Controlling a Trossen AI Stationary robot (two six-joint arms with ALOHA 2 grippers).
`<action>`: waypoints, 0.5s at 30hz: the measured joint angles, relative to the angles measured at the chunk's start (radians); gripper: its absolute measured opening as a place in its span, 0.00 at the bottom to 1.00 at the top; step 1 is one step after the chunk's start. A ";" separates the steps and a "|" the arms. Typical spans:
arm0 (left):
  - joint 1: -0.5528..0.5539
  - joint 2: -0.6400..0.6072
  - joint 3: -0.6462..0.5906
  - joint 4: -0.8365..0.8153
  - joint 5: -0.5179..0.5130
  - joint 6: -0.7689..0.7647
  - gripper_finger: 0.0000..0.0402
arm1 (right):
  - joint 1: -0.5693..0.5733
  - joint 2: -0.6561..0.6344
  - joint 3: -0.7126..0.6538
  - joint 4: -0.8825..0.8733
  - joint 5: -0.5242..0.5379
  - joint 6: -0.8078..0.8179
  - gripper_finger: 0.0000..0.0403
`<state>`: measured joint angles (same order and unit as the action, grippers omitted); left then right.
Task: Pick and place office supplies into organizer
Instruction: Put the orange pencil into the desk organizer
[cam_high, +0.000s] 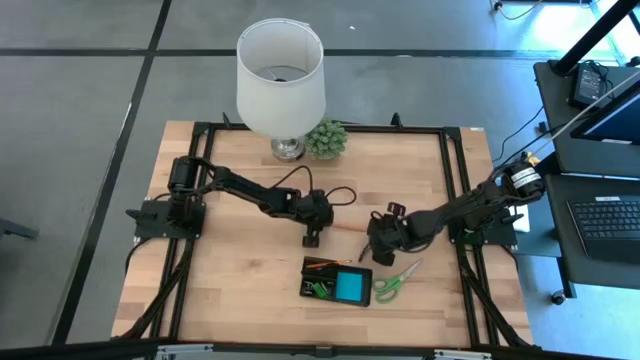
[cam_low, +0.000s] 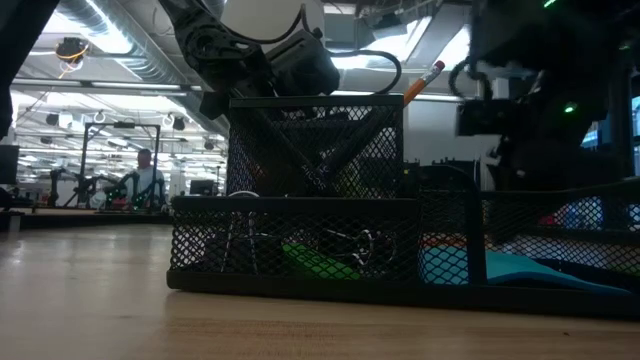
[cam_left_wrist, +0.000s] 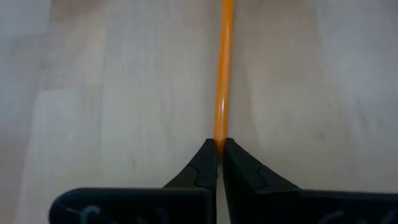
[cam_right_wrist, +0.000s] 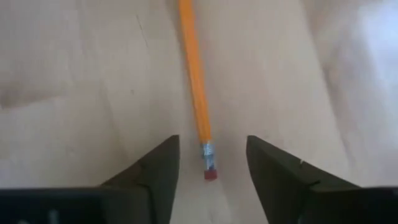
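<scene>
An orange pencil (cam_high: 345, 230) lies between my two grippers, just beyond the far side of the black mesh organizer (cam_high: 306, 280) (cam_low: 300, 220). My left gripper (cam_high: 312, 237) (cam_left_wrist: 219, 149) is shut at one end of it. My right gripper (cam_high: 378, 250) (cam_right_wrist: 211, 168) is open, with a finger on either side of the eraser end (cam_right_wrist: 211, 174), touching nothing. The organizer holds a blue pad (cam_high: 351, 287), green pieces (cam_high: 320, 290) and another orange pencil (cam_low: 428, 77) leaning in its tall cup. Green-handled scissors (cam_high: 397, 281) lie flat on the table at the organizer's right. My left gripper is shut at the orange pencil's end (cam_left_wrist: 221, 138), the one away from the eraser, with nothing between its two fingertips. The fingers lie along the pencil, and its shaft (cam_left_wrist: 224, 74) runs straight out ahead of them toward my right gripper. Whether the pencil rests on the table, I cannot tell.
A white lamp (cam_high: 280, 75) and a small green plant (cam_high: 326, 138) stand at the table's far edge. Bare wood spreads left of the organizer and along the near edge. A desk with a keyboard stands off the table's right side, and a person shows far back in the room.
</scene>
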<state>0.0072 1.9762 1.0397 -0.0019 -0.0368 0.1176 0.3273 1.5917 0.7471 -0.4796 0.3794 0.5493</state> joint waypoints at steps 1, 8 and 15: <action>0.000 0.000 0.000 0.000 0.009 -0.002 0.01 | 0.019 0.000 0.000 0.007 0.037 0.016 0.47; 0.000 0.000 0.000 0.000 0.013 -0.003 0.01 | 0.154 0.000 0.000 -0.003 0.275 0.105 0.52; 0.000 0.000 0.000 0.000 0.010 -0.002 0.01 | 0.171 -0.009 0.000 -0.028 0.254 0.158 0.52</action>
<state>0.0074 1.9762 1.0394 -0.0020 -0.0268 0.1153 0.4985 1.5831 0.7471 -0.5077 0.6330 0.7070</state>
